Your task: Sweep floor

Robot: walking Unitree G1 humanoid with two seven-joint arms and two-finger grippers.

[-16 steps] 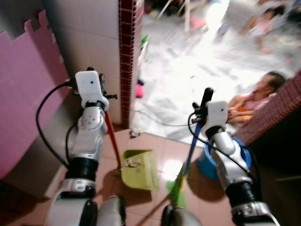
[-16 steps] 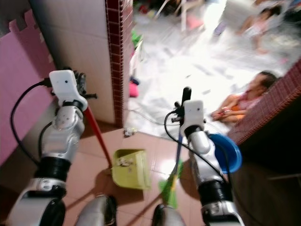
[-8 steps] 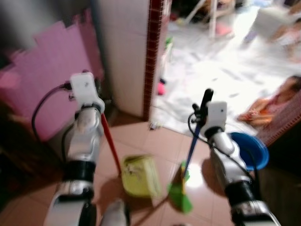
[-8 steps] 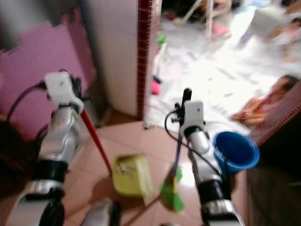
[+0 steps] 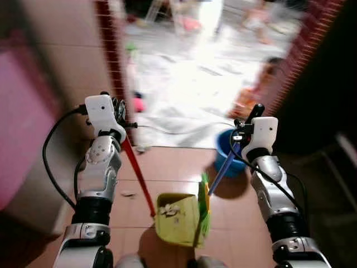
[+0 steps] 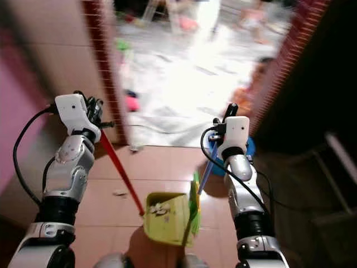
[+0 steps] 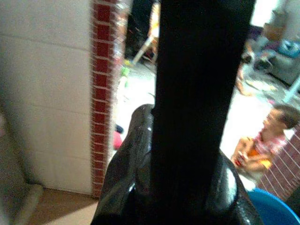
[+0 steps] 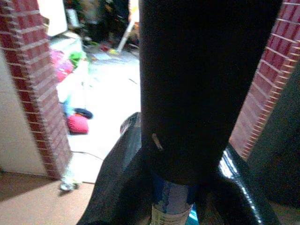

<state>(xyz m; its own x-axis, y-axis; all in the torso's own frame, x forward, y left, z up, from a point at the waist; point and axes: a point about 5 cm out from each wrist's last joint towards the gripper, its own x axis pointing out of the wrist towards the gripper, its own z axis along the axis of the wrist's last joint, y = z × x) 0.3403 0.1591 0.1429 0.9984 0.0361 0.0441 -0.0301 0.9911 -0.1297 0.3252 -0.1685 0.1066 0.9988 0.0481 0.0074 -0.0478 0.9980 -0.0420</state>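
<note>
Broom (image 5: pixel 223 170) gripped by right claw (image 5: pixel 245 127); left claw (image 5: pixel 118 111) grips dustpan (image 5: pixel 178 219) handle.

Dustpan (image 5: pixel 178 219) held just above floor (image 5: pixel 167 167); broom head (image 5: pixel 203 207) touching dustpan's right side; bucket (image 5: pixel 227 152) lying behind-right of dustpan; wall (image 5: pixel 72 67) standing behind-left.

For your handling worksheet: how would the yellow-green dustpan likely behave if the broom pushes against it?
The dustpan looks like thin plastic, so probably light and apt to shift. The left gripper grips its red handle, which likely steadies it. Its scraps may spill if tipped.
</note>
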